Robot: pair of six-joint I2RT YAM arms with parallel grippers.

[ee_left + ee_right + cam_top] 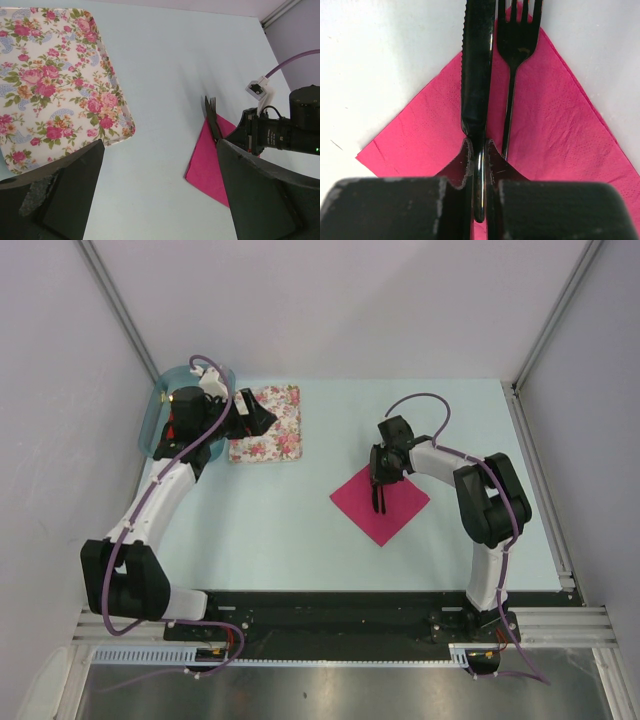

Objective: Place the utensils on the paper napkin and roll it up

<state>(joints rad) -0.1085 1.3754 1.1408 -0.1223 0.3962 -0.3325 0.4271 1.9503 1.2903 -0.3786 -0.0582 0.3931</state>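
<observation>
The magenta paper napkin [381, 502] lies as a diamond on the table right of centre; it also shows in the right wrist view [555, 130] and the left wrist view [207, 162]. A dark fork [516, 55] lies on it, tines past its far corner. My right gripper [480, 150] is shut on the dark table knife [476, 75], holding its handle just left of the fork over the napkin; both utensils show in the left wrist view [212, 117]. My left gripper [160, 165] is open and empty at the far left, beside the floral tray [265, 423].
The floral tray [55, 80] lies at the back left. A translucent blue bin [160, 410] stands at the far left edge behind my left arm. Metal frame rails run along the walls and the right table edge [540, 490].
</observation>
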